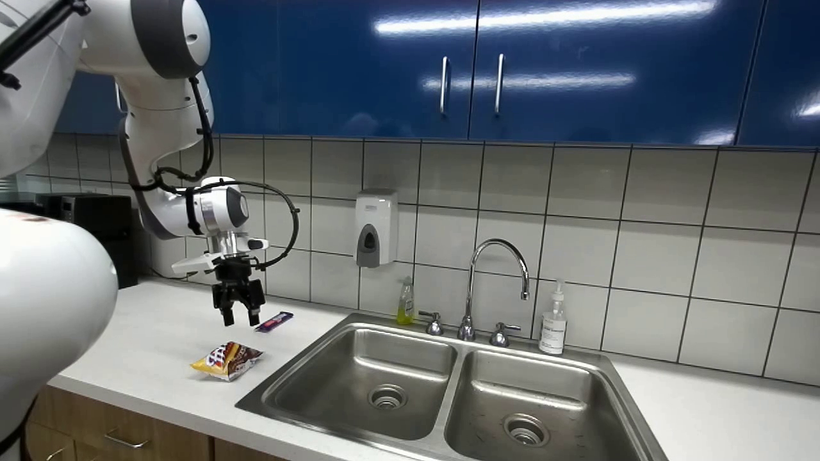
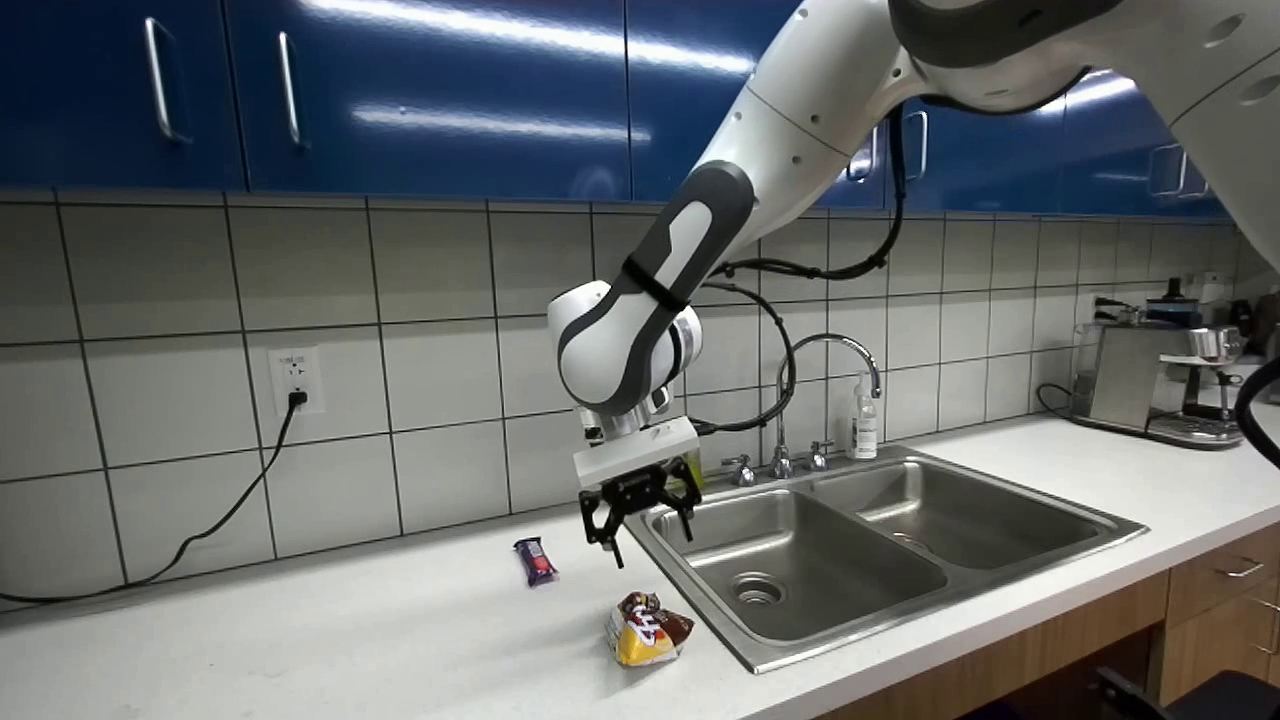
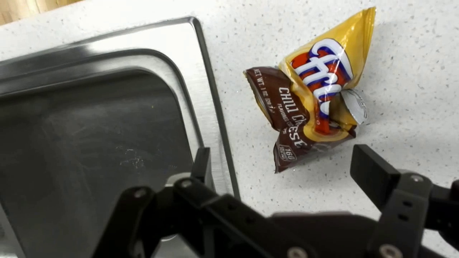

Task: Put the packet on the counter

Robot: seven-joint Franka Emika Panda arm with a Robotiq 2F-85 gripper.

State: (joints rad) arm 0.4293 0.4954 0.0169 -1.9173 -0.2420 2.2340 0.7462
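- Pointing down at the end of the white arm [image 2: 830, 95]: gripper [image 1: 241, 318], jaws spread wide, with nothing in its hold.
- In the wrist view, a broad gap between black fingertips [image 3: 373, 175], one seen against the rim of the double steel sink [image 1: 451, 390], the other against the counter [image 3: 412, 89].
- Lower than the fingertips and apart from them in both exterior views: packet [image 3: 312, 96], resting on the counter.
- On the packet: crinkled glossy wrapping in yellow and dark brown, with "CHILI CHEESE" across a crease.
- Between packet and sink: a narrow strip of counter.
- Nearer the tiled wall [image 1: 583, 253]: small dark purple wrapper [image 1: 274, 322], flat on the counter, apart from the packet.
- At the back edge of the sink: curved chrome faucet [image 1: 471, 288] between two lever taps [image 1: 500, 335], a bottle of yellow-green liquid [image 1: 405, 307] to one side and a clear pump bottle [image 1: 553, 330] with white label to the other, both upright.
- Mounted on the wall: white and grey dispenser [image 1: 377, 218]; in an exterior view, outlet [image 2: 297, 365] with black cord [image 2: 228, 516] plugged in.
- Farther along the counter, past the sink, in an exterior view: coffee machine [image 2: 1118, 385].
- Overhead: glossy blue cabinets [image 1: 333, 77], streaked with reflected light.
- Below the counter's front edge: wood-coloured drawers [image 1: 128, 432].
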